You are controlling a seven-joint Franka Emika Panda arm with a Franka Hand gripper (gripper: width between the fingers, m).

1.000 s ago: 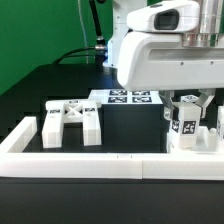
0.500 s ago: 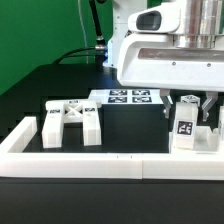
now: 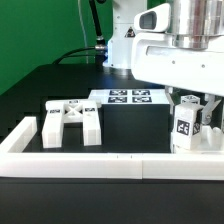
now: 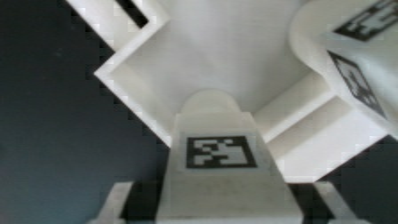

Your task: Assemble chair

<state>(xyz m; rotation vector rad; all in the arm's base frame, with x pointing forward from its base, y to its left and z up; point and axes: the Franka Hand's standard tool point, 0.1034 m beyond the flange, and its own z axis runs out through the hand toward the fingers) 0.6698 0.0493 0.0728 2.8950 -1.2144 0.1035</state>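
Exterior view has my gripper [image 3: 190, 112] down at that view's right, just behind the long white border wall [image 3: 100, 160]. My jaws are drawn narrow and clamped on a chair leg [image 3: 185, 124] whose black-and-white tag faces the camera. I hold the leg upright. Whether its foot touches the black table [image 3: 40, 85] I cannot tell, because its lower end is hidden. Well apart, toward the exterior view's left, a cross-braced frame [image 3: 72, 122] lies on the table near the wall's corner. Between the two and further back lies the marker board [image 3: 130, 97]. Wrist view shows the leg [image 4: 219, 150] running out from between my jaws, its tag facing the lens. A white piece lies beyond it, and another tagged part [image 4: 365, 70] sits just beside.
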